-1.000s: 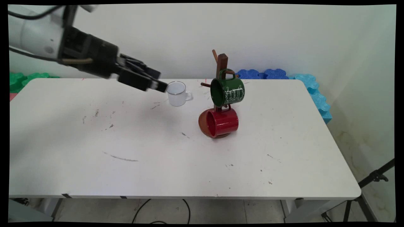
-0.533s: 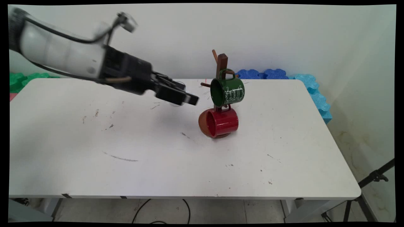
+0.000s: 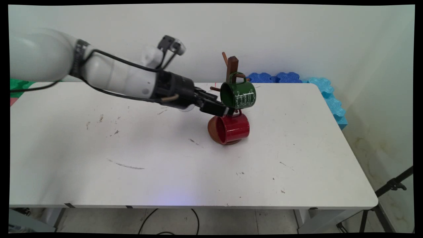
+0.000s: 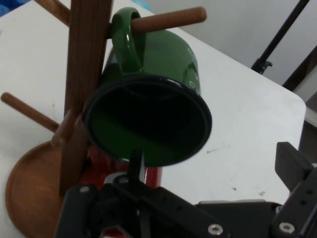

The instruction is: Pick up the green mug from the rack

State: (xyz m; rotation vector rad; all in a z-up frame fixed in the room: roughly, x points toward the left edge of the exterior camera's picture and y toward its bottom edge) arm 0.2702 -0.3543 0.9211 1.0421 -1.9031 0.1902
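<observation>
A green mug (image 3: 241, 96) hangs by its handle on a peg of a wooden mug tree (image 3: 233, 64), its mouth turned toward the arm. Below it a red mug (image 3: 233, 129) hangs lower on the same tree. My gripper (image 3: 227, 111) is open and empty, at the lower left rim of the green mug, just above the red one. In the hand view the green mug (image 4: 153, 99) fills the middle, the tree's post (image 4: 84, 59) stands to its left, and the red mug (image 4: 101, 166) shows below. One thin finger (image 4: 134, 161) overlaps the mug's lower rim.
The arm hides most of a clear glass mug (image 3: 185, 108) on the white table (image 3: 132, 148). Blue foam mats (image 3: 274, 77) lie behind the table and along its right end, and green ones (image 3: 16, 84) at the far left. A black tripod (image 3: 393, 186) stands at lower right.
The arm has swung right across the table, from beside the glass mug to the mug tree, and now covers the glass mug. The mugs have not moved.
</observation>
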